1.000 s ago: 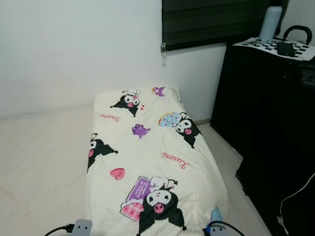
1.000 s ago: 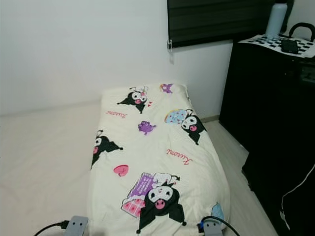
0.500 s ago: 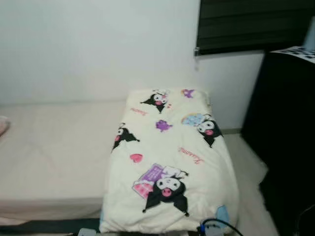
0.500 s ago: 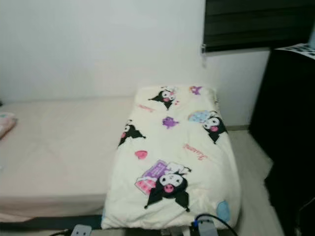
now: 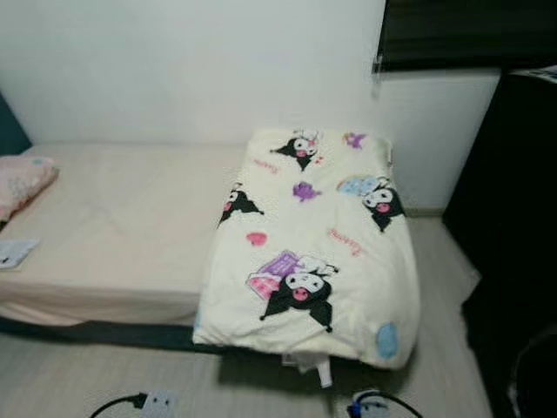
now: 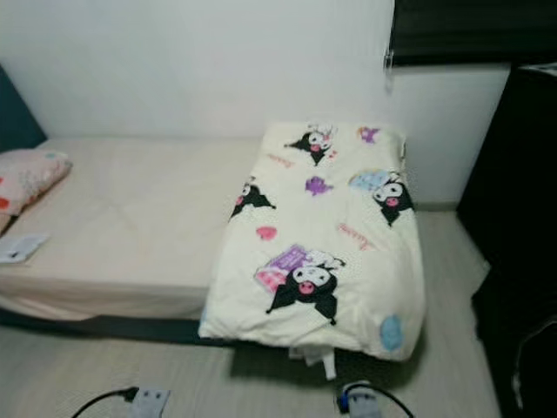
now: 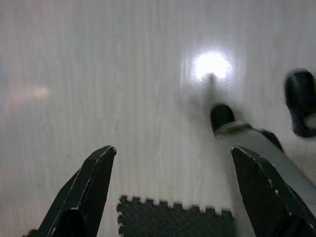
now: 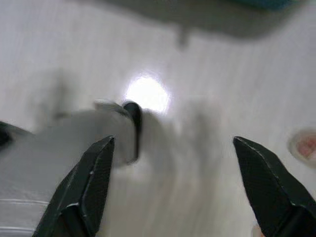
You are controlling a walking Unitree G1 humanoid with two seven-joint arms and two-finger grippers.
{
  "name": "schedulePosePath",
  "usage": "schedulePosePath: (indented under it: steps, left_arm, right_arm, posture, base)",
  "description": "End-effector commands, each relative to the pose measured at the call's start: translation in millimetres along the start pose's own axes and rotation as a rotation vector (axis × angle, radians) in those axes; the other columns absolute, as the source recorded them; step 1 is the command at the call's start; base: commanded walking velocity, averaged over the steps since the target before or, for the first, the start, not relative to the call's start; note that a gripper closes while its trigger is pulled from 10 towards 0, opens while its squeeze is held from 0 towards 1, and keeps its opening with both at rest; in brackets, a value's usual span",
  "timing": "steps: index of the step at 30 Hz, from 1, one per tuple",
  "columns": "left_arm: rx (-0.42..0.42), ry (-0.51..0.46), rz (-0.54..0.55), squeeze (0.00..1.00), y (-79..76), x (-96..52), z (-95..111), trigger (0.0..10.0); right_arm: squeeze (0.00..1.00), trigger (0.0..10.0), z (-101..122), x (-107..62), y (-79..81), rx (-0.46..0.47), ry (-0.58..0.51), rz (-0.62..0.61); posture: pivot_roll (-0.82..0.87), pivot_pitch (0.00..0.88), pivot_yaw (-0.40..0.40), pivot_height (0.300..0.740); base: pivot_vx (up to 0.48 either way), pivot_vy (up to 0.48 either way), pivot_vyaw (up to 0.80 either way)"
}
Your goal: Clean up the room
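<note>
A low bed [image 5: 113, 235] with a beige sheet lies against the white wall. Folded over its right end is a cream blanket [image 5: 313, 239] printed with black cartoon figures; a corner of it droops off the front edge. At the bed's left end sit a pink pillow [image 5: 24, 181] and a white paper [image 5: 16, 252]. Both arms hang low. The left gripper [image 7: 170, 190] is open above the pale wooden floor, near a dark foam mat's edge [image 7: 168, 219]. The right gripper [image 8: 177, 185] is open over bare floor.
A tall black cabinet [image 5: 513, 218] stands to the right of the bed, leaving a narrow strip of floor between them. A dark window blind [image 5: 466, 30] hangs at the upper right. A dark teal headboard [image 5: 10, 131] shows at the far left. Pale floor runs along the bed's front.
The whole view has swung left and pulled back: the bed's left end, pillow and paper have come into sight, and the cabinet top has left the frame. The blanket lies as before.
</note>
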State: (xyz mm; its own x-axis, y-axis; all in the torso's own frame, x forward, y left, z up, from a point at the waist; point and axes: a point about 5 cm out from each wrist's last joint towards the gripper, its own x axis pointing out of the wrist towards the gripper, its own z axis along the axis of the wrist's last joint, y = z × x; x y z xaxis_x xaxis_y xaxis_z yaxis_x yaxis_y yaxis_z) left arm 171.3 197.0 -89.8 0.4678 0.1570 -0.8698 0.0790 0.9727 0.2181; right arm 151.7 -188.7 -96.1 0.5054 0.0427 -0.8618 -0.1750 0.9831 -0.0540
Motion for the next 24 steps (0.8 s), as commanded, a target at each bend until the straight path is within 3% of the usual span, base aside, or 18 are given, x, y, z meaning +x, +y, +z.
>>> schedulePosePath:
  steps: [1, 11, 18, 24]
  left_arm:
    - [0.016, 0.025, -0.018, 0.0, 0.4, -0.5, -7, 10.0]
    - [0.017, 0.039, -0.061, 0.0, -4.4, -1.0, -11, 10.0]
    - [0.023, 0.045, -0.077, 0.0, -7.2, -1.4, -13, 10.0]
    - [0.037, 0.063, -0.089, 0.0, -7.4, -2.3, -21, 10.0]
  right_arm:
    - [0.0, 10.0, -19, -1.9, 12.5, 0.005, 0.074, 0.039]
    - [0.0, 10.0, -10, -0.1, 14.5, -0.088, 0.041, 0.05]
    - [0.0, 10.0, 4, 1.7, 14.5, -0.144, -0.026, 0.045]
    - [0.0, 10.0, 33, 0.4, -1.0, -0.141, -0.197, -0.03]
  posture:
    - [-0.13, 0.08, 0.033, 0.74]
    - [-0.15, 0.094, 0.037, 0.74]
    - [-0.17, 0.105, 0.038, 0.74]
    - [-0.21, 0.12, 0.025, 0.74]
  base:
    - [0.0, 0.0, 0.0]
    - [0.0, -0.423, 0.0]
    - [0.0, 0.0, 0.0]
    - [0.0, 0.0, 0.0]
